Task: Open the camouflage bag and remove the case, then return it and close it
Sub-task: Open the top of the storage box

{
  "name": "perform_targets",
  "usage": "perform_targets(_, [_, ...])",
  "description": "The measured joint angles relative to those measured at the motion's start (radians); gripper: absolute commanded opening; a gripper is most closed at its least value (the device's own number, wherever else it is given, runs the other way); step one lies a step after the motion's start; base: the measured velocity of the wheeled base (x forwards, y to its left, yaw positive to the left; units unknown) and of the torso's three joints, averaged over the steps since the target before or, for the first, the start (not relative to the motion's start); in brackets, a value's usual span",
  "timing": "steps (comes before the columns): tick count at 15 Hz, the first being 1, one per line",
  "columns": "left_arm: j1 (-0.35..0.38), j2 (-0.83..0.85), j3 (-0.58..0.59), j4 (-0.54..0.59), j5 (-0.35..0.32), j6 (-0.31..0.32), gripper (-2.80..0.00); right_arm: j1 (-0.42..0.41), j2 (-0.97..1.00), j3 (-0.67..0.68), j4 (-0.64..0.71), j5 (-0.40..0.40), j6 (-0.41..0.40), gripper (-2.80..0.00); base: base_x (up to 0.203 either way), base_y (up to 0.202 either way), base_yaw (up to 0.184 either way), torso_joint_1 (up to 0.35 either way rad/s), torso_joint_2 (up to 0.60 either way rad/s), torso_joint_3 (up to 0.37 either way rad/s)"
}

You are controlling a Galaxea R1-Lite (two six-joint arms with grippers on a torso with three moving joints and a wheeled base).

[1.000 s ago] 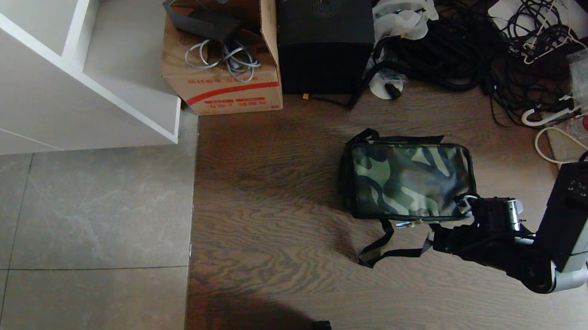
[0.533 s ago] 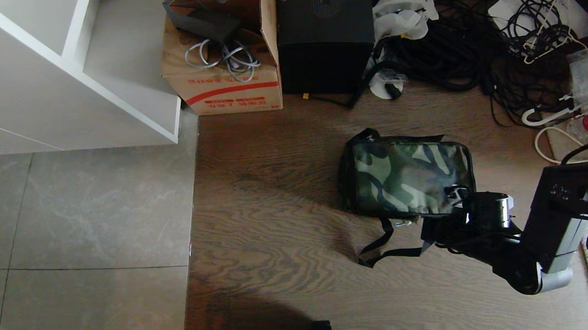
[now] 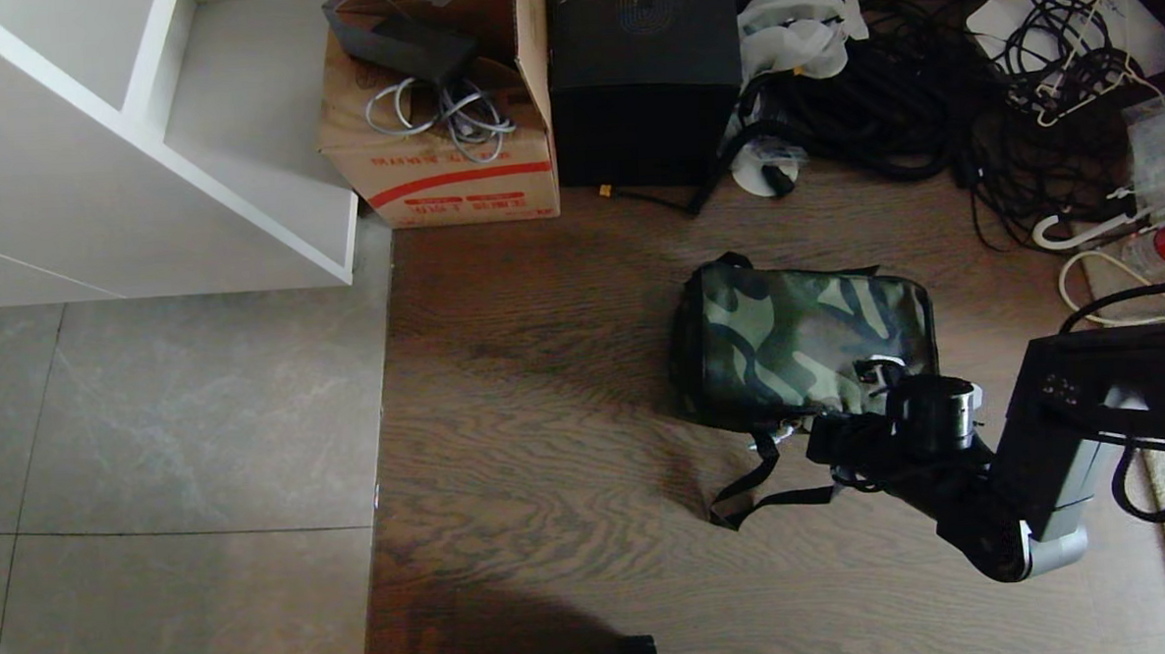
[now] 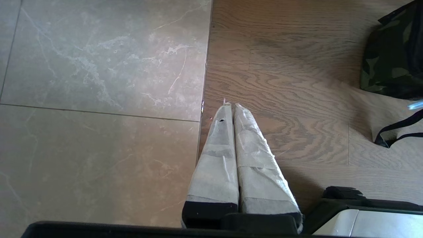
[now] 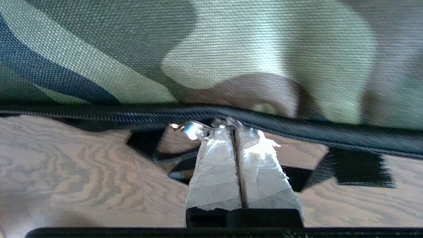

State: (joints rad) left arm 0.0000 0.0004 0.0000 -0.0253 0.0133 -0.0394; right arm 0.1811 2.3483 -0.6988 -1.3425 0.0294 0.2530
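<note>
A: Where does the soft rectangular camouflage bag (image 3: 808,349) in green, brown and black fabric sit?

B: On the wood-grain floor (image 3: 548,446), lying flat and partly unzipped, its black strap (image 3: 762,486) trailing on the boards at the near side. Behind it stand a tall black box (image 3: 644,74) and a brown cardboard carton (image 3: 442,156), well apart from it.

A: And the right gripper (image 5: 228,130)?

B: It is at the bag's near edge. In the right wrist view its taped fingers (image 5: 214,165) are pressed together, tips touching the black zipper line (image 5: 99,114), with a small shiny metal pull (image 5: 191,129) pinched right at the tips. So it is clenched on that pull.

A: The left gripper (image 4: 229,106)?

B: Parked away from the bag, over the seam between the grey stone tiles (image 4: 99,82) and the wood. Its taped fingers are closed flat against each other, grasping nothing.

A: The case?

B: Not visible; the bag is only partly unzipped.
</note>
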Motion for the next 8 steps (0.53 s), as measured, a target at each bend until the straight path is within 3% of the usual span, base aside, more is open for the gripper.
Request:
perform_targets(3, [0.0, 0.0, 0.0, 0.0, 0.0, 0.0, -2.8, 0.036, 0.023, -0.051, 0.001, -0.066, 0.001, -2.8, 0.0, 0.0, 0.0, 0.0, 0.0, 0.0])
perform_targets(8, [0.0, 0.0, 0.0, 0.0, 0.0, 0.0, -2.8, 0.068, 0.04, -0.156, -0.001, -0.109, -0.002, -2.8, 0.0, 0.0, 0.0, 0.0, 0.0, 0.0])
